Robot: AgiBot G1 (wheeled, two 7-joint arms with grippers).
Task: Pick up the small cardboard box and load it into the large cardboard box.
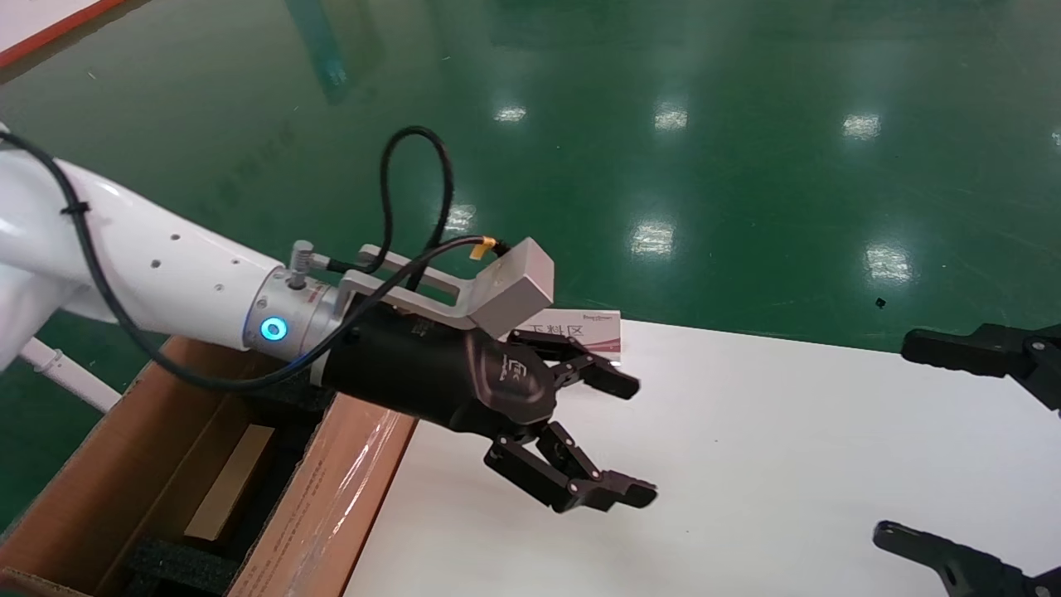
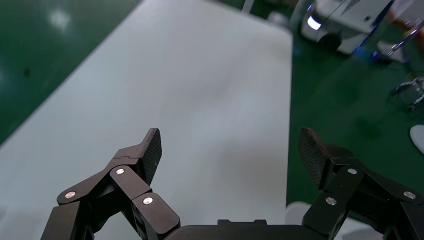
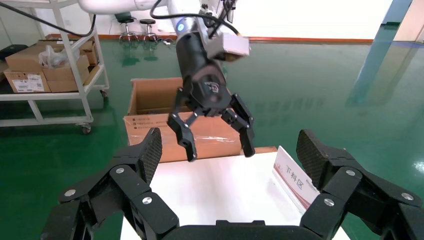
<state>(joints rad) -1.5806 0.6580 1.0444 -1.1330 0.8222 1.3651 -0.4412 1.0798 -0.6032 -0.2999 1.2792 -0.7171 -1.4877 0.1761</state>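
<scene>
Lower left of the head view, the small cardboard box [image 1: 230,482] lies inside the large cardboard box [image 1: 331,489]. Mid-frame, the left gripper [image 1: 620,439] hangs over the white table [image 1: 787,464], fingers spread, empty. Far right, the right gripper [image 1: 978,448] also gapes.

Factory/warehouse-type floor: glossy green epoxy floor [image 1: 746,124] reflecting overhead lights, white metal rack cart [image 3: 60,95] stacked with labelled cartons [image 3: 30,70], white worktable [image 1: 746,464] with a Chinese-lettered zone sign [image 3: 295,180], stools [image 3: 135,27] along the far wall.
</scene>
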